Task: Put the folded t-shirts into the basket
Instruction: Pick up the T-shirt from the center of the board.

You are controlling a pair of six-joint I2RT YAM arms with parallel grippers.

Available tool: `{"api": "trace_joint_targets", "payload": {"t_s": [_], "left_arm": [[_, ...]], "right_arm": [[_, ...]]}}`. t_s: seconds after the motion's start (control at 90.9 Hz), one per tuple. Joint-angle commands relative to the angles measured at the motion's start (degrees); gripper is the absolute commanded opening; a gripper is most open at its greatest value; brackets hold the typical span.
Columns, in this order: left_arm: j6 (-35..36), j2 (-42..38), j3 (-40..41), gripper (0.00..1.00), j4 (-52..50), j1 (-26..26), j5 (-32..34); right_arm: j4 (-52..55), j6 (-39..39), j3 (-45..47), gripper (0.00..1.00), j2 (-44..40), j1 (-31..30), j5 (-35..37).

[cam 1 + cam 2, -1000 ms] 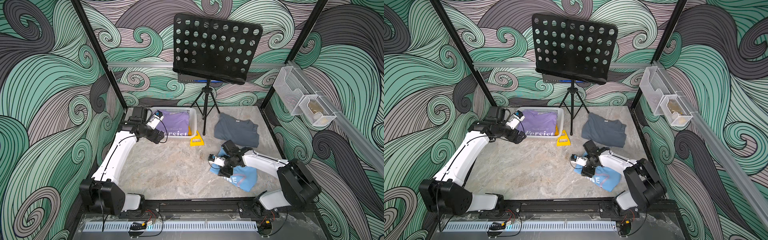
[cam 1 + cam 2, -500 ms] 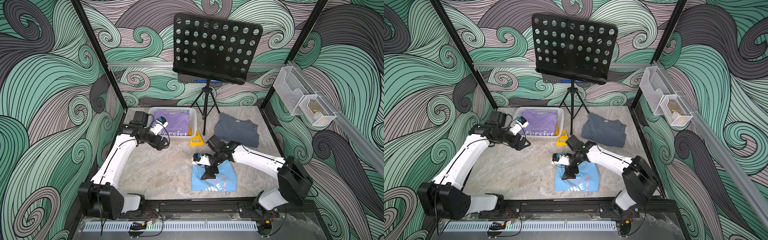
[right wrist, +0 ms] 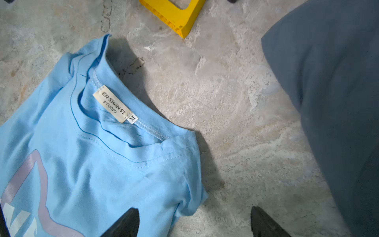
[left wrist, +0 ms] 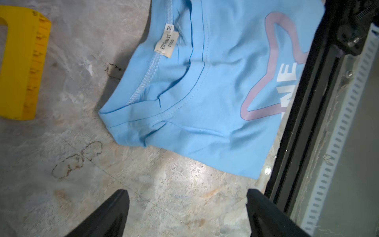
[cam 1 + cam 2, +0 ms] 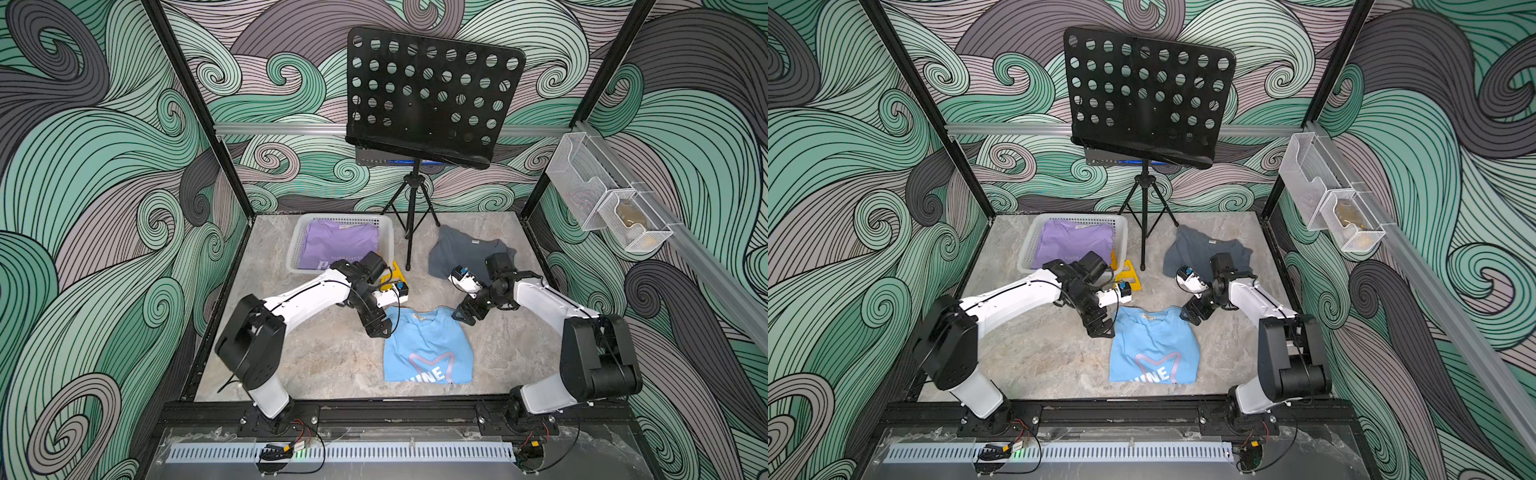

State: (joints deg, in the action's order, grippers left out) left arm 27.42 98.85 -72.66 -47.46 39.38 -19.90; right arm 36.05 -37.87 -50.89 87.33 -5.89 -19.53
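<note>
We see the light blue t-shirt (image 5: 428,353) flat on the tabletop (image 5: 324,361), well apart from the basket (image 5: 340,216) holding the lavender t-shirt (image 5: 332,245), with the left jaws and right jaws spread empty near its 2 collar corners, seemingly poised for a paired lift.

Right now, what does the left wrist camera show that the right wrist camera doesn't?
Only the left wrist view: the black frame rail and white slotted strip. Only the right wrist view: the slate grey t-shirt. Both: the light blue t-shirt with its neck label, the yellow plastic piece, and the marble tabletop. The left claw and right claw each stand open in their own view.
</note>
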Motion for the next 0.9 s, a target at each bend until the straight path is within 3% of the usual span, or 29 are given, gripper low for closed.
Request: {"api": "trace_joint_targets", "payload": {"t_s": [0.0,0.396,0.561,0.715,0.891], "left_arm": [[0.7,4.83,-5.45,0.95,0.17,1.86,4.47],[3.42,14.92,-9.43,0.96,3.25,2.55,7.67],[3.35,17.87,-9.81,0.92,2.7,2.55,7.04],[2.56,17.94,-7.86,0.76,3.56,2.96,5.81],[0.55,16.68,-5.68,0.43,5.74,3.52,5.42]], "right_arm": [[-0.08,2.19,1.36,0.9,1.39,-1.78,1.37],[-3.24,2.53,4.8,0.78,5.57,-2.29,-0.85],[-3.92,2.47,5.92,0.71,7.13,-2.3,-1.47],[-3.17,2.04,6.39,0.57,7.61,-2.43,-3.62],[-2.32,1.15,6.45,0.38,7.33,-2.89,-6.85]]}}
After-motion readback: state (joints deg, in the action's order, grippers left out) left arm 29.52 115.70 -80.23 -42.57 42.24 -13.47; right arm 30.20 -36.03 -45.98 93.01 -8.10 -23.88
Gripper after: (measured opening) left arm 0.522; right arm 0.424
